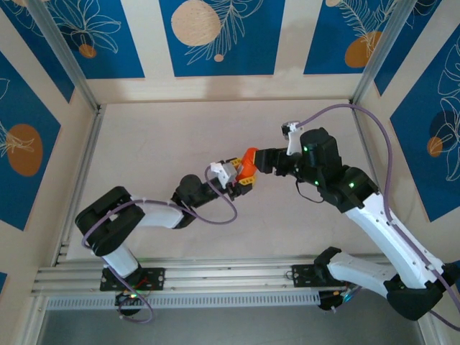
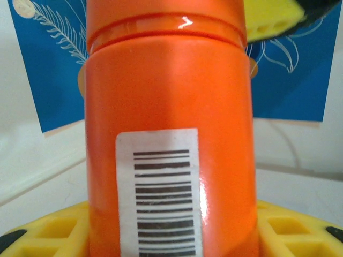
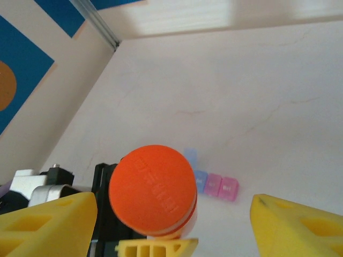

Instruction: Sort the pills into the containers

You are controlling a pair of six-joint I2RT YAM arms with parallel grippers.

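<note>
My left gripper is shut on an orange pill bottle, held up above the table. In the left wrist view the bottle stands between the yellow fingers, barcode label facing the camera. My right gripper is open, a yellow finger on either side of the bottle's orange cap with a gap on both sides. The containers, a blue, purple and pink strip, lie on the table beyond the cap, the blue lid raised. The pills are out of view.
White walls with blue panels close in the table on three sides. An aluminium rail runs along the near edge by the arm bases.
</note>
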